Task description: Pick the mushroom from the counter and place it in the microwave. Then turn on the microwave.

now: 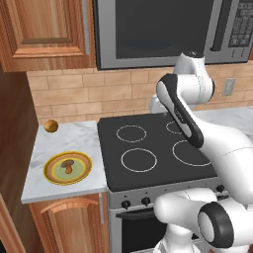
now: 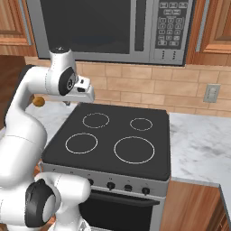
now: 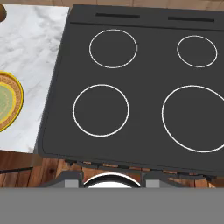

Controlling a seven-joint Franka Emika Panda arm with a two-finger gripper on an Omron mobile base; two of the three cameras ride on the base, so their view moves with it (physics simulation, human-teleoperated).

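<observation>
One mushroom (image 1: 68, 167) is seen lying on a yellow-rimmed plate (image 1: 53, 178) on the left table (image 1: 74, 136), a brown ball (image 1: 51, 126) farther back. The tool (image 2: 85, 92) is held high over the stovetop (image 1: 153, 148), nothing gripped; its opening cannot be told. The tiny mushroom could be missed, and the microwave (image 1: 153, 29) door looks shut.

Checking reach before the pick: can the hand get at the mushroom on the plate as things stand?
Probably yes. The mushroom lies uncovered on the plate on the counter; nothing stands over it. The hand hangs above the stovetop.
</observation>
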